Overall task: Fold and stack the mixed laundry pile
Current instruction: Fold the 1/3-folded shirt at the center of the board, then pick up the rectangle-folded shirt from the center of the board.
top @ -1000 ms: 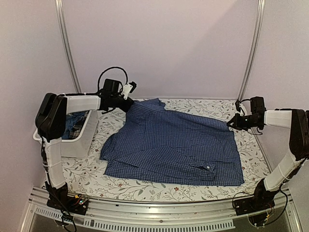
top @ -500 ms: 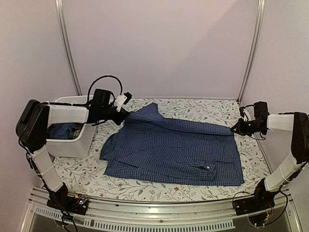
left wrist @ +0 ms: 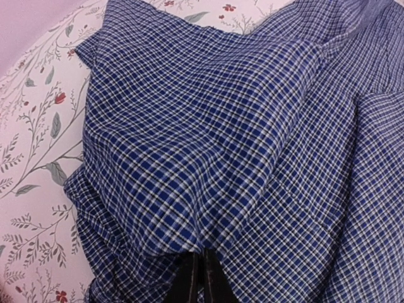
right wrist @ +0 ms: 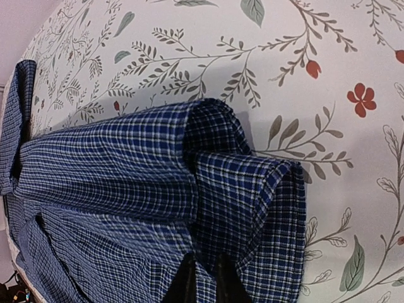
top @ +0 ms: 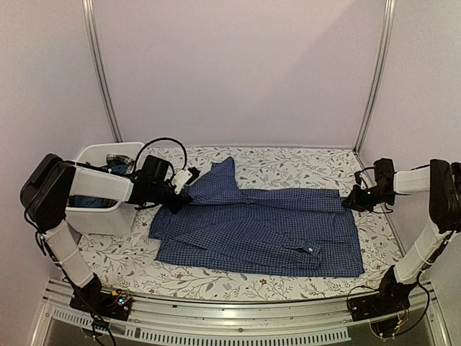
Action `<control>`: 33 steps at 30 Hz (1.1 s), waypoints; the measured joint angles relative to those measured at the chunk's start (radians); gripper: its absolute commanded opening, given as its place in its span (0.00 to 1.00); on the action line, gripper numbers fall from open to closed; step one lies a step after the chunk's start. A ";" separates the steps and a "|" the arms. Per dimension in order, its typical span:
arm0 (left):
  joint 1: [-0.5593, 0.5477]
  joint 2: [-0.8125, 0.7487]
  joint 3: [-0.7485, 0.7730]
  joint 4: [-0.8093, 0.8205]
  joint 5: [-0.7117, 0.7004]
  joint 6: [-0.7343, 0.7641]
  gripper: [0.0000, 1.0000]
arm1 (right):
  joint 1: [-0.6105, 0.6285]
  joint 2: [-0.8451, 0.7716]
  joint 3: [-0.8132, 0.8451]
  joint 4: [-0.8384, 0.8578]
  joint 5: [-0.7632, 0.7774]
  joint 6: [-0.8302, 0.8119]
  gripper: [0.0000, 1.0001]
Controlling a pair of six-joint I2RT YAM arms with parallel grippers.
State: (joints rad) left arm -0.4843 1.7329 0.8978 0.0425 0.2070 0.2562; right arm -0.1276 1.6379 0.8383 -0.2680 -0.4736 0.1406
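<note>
The blue-and-white checked shirt point(top: 266, 227) lies spread across the floral tablecloth point(top: 288, 162). Its far strip is folded toward me, and a sleeve pokes up at the back left. My left gripper point(top: 184, 196) is low at the shirt's left edge. In the left wrist view its fingertips point(left wrist: 202, 278) are pressed together on a bunch of the checked shirt point(left wrist: 221, 126). At the shirt's far right corner, my right gripper point(top: 350, 202) is down at the cloth. Its fingers point(right wrist: 189, 281) stand a sliver apart with a fold of the shirt point(right wrist: 126, 170) between them.
A white plastic tub point(top: 97, 216) stands at the left, under my left arm, with plaid cloth point(top: 115, 160) and other garments inside. Metal frame posts rise at the back left and back right. Bare tablecloth point(right wrist: 284, 63) lies beyond the shirt's right corner.
Both grippers came down and toward me with the shirt's far edge, laying it flat. The left arm dropped beside the tub. The right fingers have parted very slightly.
</note>
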 measured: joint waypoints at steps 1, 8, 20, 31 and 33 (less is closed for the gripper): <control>0.000 0.000 0.000 -0.003 -0.002 0.003 0.17 | 0.000 0.003 0.000 -0.006 0.001 -0.007 0.33; -0.006 -0.058 0.004 -0.086 0.005 0.002 0.44 | -0.005 0.001 0.056 -0.097 0.030 -0.011 0.57; -0.013 -0.076 0.137 -0.109 0.018 -0.021 0.46 | 0.010 -0.014 0.232 -0.182 -0.039 -0.062 0.49; -0.031 0.016 0.218 -0.117 0.012 -0.039 0.46 | 0.156 0.219 0.356 -0.319 -0.030 -0.137 0.45; -0.035 0.027 0.235 -0.117 0.012 -0.038 0.46 | 0.172 0.239 0.356 -0.352 -0.029 -0.154 0.41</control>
State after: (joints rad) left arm -0.5198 1.7599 1.1328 -0.0746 0.2192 0.2184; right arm 0.0441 1.8767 1.1942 -0.6197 -0.5022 -0.0132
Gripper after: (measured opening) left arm 0.458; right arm 0.463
